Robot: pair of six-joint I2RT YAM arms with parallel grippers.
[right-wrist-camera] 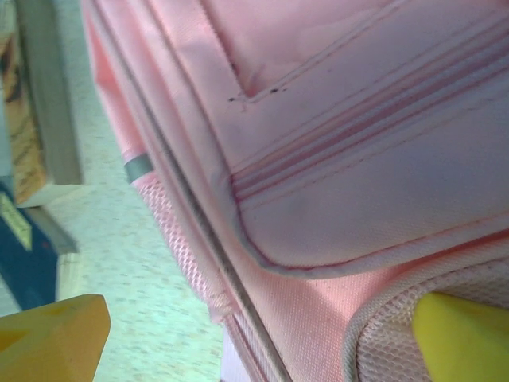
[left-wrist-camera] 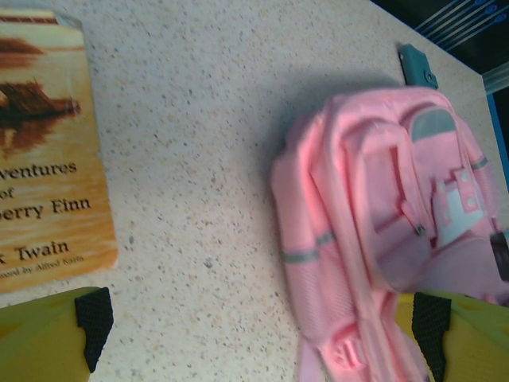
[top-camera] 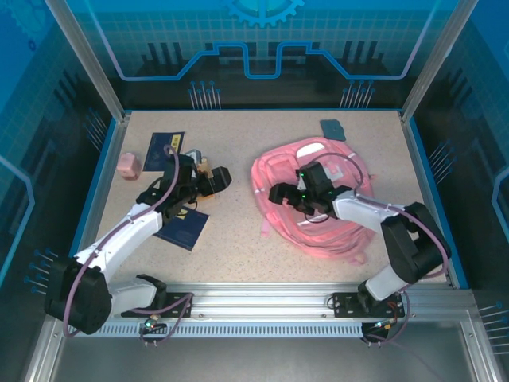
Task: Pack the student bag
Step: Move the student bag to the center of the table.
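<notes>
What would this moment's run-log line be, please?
left hand: open, empty | right hand: open, at student bag | book: on table

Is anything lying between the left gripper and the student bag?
Nothing visible does. The open left gripper faces the student bag across a bare stretch of table. The book lies off to the side, out of that path.

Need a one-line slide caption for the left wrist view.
Open left gripper over the table, Huckleberry Finn book at left, pink student bag at right.

Student bag [right-wrist-camera: 358, 159] of matt woven cloth
</notes>
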